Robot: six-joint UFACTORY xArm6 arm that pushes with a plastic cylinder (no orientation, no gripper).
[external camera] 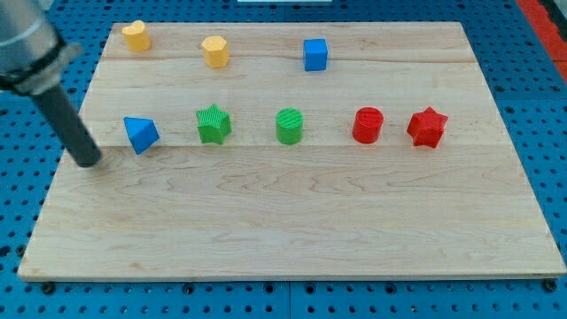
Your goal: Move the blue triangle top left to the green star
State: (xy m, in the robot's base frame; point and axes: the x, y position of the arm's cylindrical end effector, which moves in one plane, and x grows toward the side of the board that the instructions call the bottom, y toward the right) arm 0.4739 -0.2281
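Observation:
The blue triangle (pixel 141 134) lies on the wooden board (pixel 292 230) at the view's left, in the middle row. The green star (pixel 213 124) stands just to its right, a short gap apart. My rod comes down from the view's top left, and my tip (pixel 89 162) rests on the board just left of and slightly below the blue triangle, not touching it.
A green cylinder (pixel 290 126), a red cylinder (pixel 368 125) and a red star (pixel 427 127) continue the middle row to the right. Two yellow blocks (pixel 135 35) (pixel 215 50) and a blue cube (pixel 315 54) sit along the top.

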